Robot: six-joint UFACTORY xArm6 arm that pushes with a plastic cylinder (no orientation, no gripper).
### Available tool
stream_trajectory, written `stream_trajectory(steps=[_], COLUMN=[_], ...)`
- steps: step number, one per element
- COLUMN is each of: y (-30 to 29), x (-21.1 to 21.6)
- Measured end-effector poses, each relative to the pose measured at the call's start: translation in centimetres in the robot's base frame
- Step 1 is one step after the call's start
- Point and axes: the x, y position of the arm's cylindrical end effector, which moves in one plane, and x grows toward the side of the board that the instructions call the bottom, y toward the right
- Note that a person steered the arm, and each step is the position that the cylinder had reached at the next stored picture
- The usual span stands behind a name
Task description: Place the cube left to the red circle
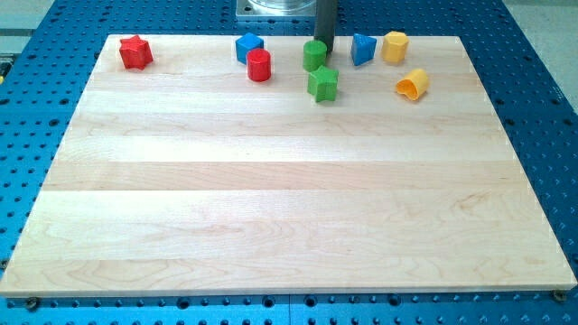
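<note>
So here's the setup: wooden worktop [289,199] sitting on a blue perforated base, and all the blocks are bunched along the far edge. Far left there's a red star [135,52], off on its own. Then the blue cube [248,47], with the red cylinder [259,65] (that's the "red circle") just beside it, slightly nearer and to the right. The two look like they're touching or very nearly.

Middle of the row: a green cylinder [314,55] and a green star-ish block [322,84] a bit nearer than it. On the right, a blue wedge-looking block [362,49], a yellow hexagon-ish one [395,46], and another yellow block [412,85] nearer and apart from those.

My tip [324,51] is down right at the far-right side of the green cylinder, touching it or close to it. No jaws on this rig, just a rod, so there's nothing to open or close.

The cube is far-left of the red cylinder, so it's kind of already on the left side, just diagonal rather than squarely beside it. My guess is it needs a nudge toward the near side so it lines up level with the red one. The tip is well right of both, though, with the green cylinder in between, so I'd reckon it has to route round along the far edge to get behind the cube. Risk is knocking the red cylinder, since they're so tight together.
</note>
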Motion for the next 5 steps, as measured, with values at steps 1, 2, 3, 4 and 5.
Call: stream_trajectory(steps=[1,2,3,4,5], y=[-1.6,-4.1,-10.5,-13.7,-13.5], x=[2.2,-2.8,-3.2,-4.4,-0.6])
